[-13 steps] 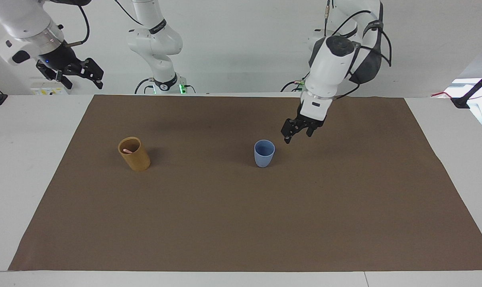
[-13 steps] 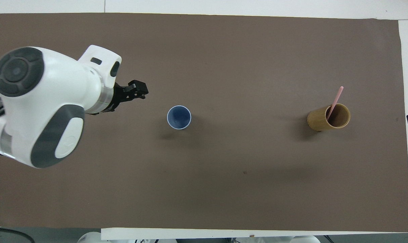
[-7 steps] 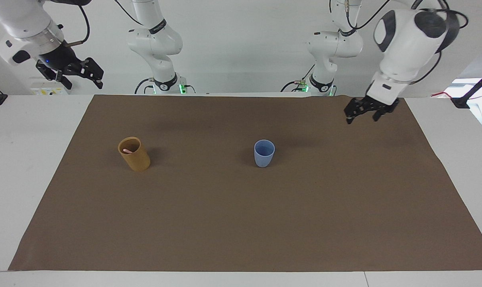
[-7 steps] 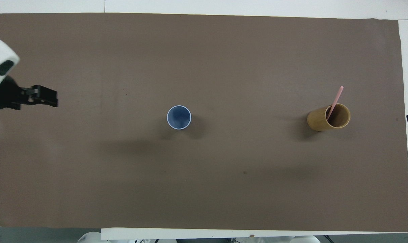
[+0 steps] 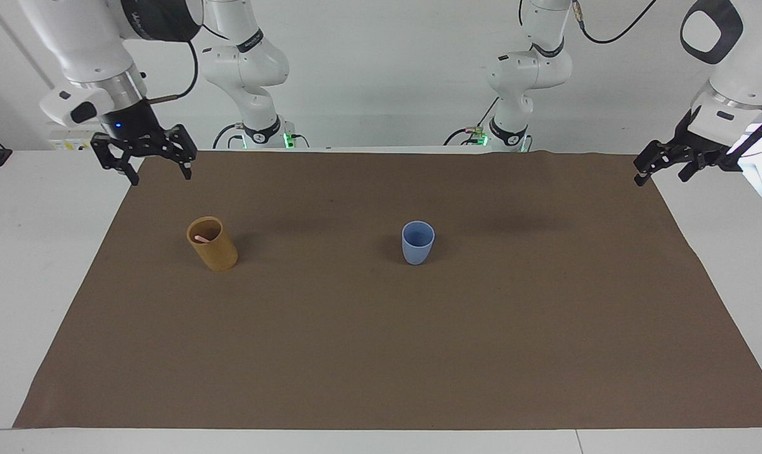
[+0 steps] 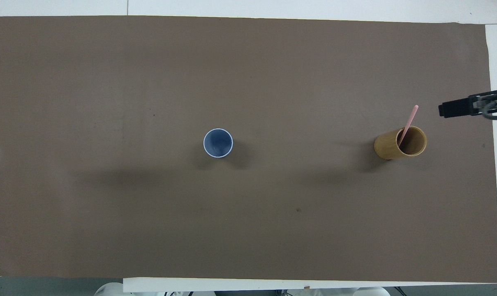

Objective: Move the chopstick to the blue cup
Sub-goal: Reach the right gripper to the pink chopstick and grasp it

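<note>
The pale pink chopstick [image 6: 408, 120] stands tilted in a tan cup [image 6: 386, 144], and in the facing view only the chopstick's tip [image 5: 200, 238] shows inside that tan cup [image 5: 215, 251]. The light blue cup [image 5: 417, 243] stands upright and empty near the mat's middle, its mouth plain on the blue cup [image 6: 218, 142] from above. My right gripper [image 5: 160, 175] hangs open over the mat's edge at the right arm's end, apart from the tan cup; one of its fingers [image 6: 454, 108] shows from above. My left gripper [image 5: 661, 174] hangs open and empty over the mat's edge at the left arm's end.
A brown mat [image 5: 381, 353] covers most of the white table [image 5: 34, 252]. Both arm bases [image 5: 261, 129] stand at the robots' edge. Only the two cups stand on the mat.
My left gripper has swung away from beside the blue cup out to the left arm's end of the table. My right gripper has come in over the mat's edge and turned fingers-down.
</note>
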You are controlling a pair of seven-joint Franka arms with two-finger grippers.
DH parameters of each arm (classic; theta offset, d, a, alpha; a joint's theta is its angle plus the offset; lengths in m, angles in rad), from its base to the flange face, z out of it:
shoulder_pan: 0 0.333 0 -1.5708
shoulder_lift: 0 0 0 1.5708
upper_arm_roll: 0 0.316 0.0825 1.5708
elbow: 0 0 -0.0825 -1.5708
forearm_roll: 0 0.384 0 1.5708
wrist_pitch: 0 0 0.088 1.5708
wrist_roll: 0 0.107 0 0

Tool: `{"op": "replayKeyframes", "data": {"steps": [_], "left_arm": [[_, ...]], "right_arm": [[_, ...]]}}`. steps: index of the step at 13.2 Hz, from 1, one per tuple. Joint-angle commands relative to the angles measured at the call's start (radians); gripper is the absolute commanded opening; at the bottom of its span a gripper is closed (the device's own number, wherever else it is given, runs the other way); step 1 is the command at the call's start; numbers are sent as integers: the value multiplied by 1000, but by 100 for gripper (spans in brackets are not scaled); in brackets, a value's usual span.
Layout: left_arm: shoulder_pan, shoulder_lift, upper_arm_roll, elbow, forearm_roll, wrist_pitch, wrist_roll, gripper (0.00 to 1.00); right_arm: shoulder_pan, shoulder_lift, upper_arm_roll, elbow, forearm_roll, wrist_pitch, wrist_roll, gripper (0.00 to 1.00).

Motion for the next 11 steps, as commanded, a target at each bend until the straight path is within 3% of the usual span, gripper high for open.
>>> {"op": "replayKeyframes", "data": {"steps": [1,5,10,11], "left_arm": [[-4,50,-19,95,13,-51,-1,100],[-30,15,-20,20,18,-49,-8,100],[-27,16,-17,20,18,-42,-8,100],[-29,16,-17,20,18,-42,-8,100]], "right_arm": [[-22,-38,-1,-188,7,186,-96,100],[-23,-26,-2,-290,93,308,-174,100],[-26,38,-2,-383,108,566,-345,100],[-28,38,-2,-390,108,571,-349,99]]}}
